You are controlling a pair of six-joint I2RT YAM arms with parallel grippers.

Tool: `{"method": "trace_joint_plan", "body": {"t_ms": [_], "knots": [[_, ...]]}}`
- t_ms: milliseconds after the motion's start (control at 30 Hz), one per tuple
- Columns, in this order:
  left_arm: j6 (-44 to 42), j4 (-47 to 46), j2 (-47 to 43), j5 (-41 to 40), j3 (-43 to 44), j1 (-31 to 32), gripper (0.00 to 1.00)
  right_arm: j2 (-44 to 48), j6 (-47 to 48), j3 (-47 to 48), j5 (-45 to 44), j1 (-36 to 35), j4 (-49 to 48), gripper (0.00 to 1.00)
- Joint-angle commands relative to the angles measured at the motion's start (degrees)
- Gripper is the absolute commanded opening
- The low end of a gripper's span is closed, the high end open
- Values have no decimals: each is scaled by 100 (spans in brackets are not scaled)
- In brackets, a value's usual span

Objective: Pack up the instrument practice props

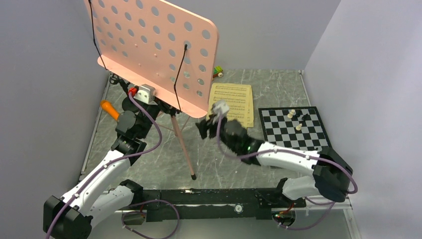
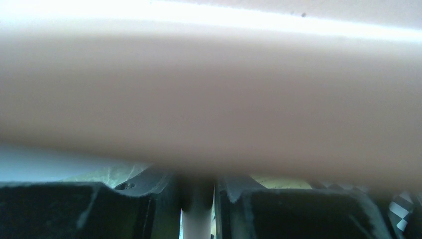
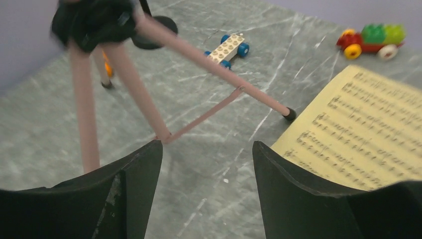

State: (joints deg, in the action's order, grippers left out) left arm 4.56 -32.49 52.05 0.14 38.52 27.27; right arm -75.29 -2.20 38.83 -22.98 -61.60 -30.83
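Note:
The pink perforated music stand stands tall at the back left on its tripod legs. My left gripper is shut on its pole just under the desk; in the left wrist view the pole sits between the fingers. My right gripper hangs open and empty above the table, between a tripod leg and the yellow sheet music. The orange microphone lies at the left wall. The mic stand's black round base shows behind the legs.
A chessboard with a few pieces lies at the right. One block toy car sits at the back beyond the pages, another between the tripod legs. Walls close in on both sides.

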Motion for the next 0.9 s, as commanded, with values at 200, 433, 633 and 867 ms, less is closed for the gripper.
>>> {"method": "trace_joint_plan", "body": {"t_ms": [200,433,633,867], "knots": [[282,553,7,3,-200,71,0,-654,-4262,2516,4391,1866,2102,70],[270,568,3,4,-205,81,0,-1487,-5662,2941,5554,2091,1672,92],[217,560,-37,8,-205,79,0,-1786,-6360,2957,5652,2098,1403,82],[147,589,-83,6,-214,82,0,-2200,-6804,3107,5636,2128,964,62]]}}
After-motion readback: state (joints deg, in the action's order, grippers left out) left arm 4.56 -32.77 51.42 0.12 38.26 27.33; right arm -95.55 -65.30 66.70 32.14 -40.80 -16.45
